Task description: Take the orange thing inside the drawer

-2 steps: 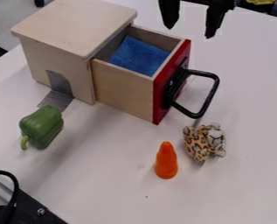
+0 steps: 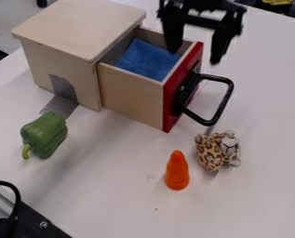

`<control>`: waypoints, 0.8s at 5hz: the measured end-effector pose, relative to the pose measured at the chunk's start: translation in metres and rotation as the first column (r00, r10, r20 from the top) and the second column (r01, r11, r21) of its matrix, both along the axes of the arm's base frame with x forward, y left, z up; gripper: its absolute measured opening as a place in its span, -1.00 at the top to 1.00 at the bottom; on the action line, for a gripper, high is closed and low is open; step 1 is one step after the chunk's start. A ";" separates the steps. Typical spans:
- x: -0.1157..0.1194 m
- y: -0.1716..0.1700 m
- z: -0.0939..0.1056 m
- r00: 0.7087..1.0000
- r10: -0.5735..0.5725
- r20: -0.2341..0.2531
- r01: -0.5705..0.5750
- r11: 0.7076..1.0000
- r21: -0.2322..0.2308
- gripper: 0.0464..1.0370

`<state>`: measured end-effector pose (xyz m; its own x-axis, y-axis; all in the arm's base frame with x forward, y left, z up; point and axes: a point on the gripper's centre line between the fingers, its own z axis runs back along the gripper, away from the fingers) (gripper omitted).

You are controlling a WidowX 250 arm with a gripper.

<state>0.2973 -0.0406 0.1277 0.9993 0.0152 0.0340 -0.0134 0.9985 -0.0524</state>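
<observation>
Black two-finger gripper: released, fingers spread apart, hanging at the outer end of the drawer, over its red front panel. Drawer (pale wood, pulled out) taken as landmark for all positions. Folded blue cloth: inside the drawer. Black metal loop handle: attached to the drawer's front panel, projecting outward. Small leopard-spotted plush toy: on the white tabletop, in front of the drawer, near its handle. Orange cone-shaped thing, smooth surface: outside the drawer, on the tabletop in front of it, just beside the toy. Pale wooden box: around the drawer's inner end. Green bell pepper: on the tabletop, well apart from the drawer, past the box's metal bracket.
</observation>
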 end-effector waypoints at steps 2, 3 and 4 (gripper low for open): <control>-0.065 -0.048 -0.002 0.994 -0.104 0.040 0.104 0.995 0.001 -0.92; -0.086 -0.049 -0.025 0.993 -0.116 0.022 0.115 0.993 0.031 -0.92; -0.096 -0.050 -0.040 0.990 -0.139 -0.003 0.139 0.986 0.089 -0.92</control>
